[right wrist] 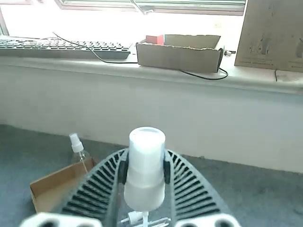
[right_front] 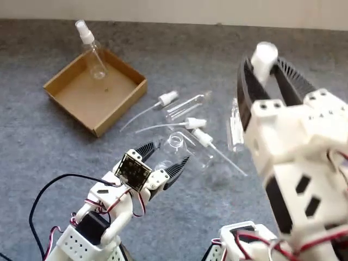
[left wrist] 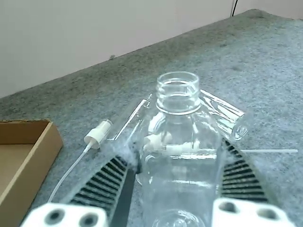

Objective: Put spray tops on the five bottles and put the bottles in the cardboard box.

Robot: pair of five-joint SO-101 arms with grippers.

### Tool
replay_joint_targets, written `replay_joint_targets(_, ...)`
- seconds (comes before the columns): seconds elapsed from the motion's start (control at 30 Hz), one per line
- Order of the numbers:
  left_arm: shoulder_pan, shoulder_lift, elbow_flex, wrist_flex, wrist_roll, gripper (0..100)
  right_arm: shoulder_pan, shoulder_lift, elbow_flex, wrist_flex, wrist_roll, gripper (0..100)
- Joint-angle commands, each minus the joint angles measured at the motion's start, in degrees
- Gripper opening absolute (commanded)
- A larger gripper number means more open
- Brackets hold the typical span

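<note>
My left gripper (right_front: 166, 156) is shut on a clear bottle (right_front: 178, 145) with an open neck, held just above the carpet. In the left wrist view the bottle (left wrist: 182, 142) stands upright between the ribbed black fingers (left wrist: 106, 182). My right gripper (right_front: 265, 62) is raised high over the table and shut on a white spray top (right_front: 265, 53); that spray top (right wrist: 146, 168) is held upright. The cardboard box (right_front: 65, 87) lies at the far left, and one capped bottle (right_front: 93, 53) stands in it.
Three loose spray tops with long tubes (right_front: 167, 99) (right_front: 194, 123) (right_front: 202, 136) lie mid-table. Two empty bottles lie beside them and another (right_front: 235, 128) lies nearer the right arm. Grey carpet (right_front: 179, 49) covers the table, with open room behind and in front of the box.
</note>
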Motion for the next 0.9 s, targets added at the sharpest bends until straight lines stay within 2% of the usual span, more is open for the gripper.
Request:
replay_joint_targets(0.0,1.2,-0.5,1.3,-1.8,-0.5,12,-0.6,-6.0,11.4,0.0,-0.6,0.5)
replay_joint_targets(0.43,13.8,-0.4,1.3,-1.7,-0.5,12,-0.6,-26.0,52.0,-25.8,-0.7,0.5)
replay_joint_targets(0.5,14.3,-0.4,1.3,-1.7,-0.5,12,-0.6,-29.8,58.5,-30.4,-2.3,0.5)
replay_joint_targets(0.67,13.9,-0.2,1.3,-1.6,-0.5,12,-0.6,-39.9,74.0,-42.6,-11.9,0.5)
replay_joint_targets(0.87,13.8,-0.1,1.3,-1.6,-0.5,12,-0.6,-50.1,87.1,-49.5,-12.7,0.5)
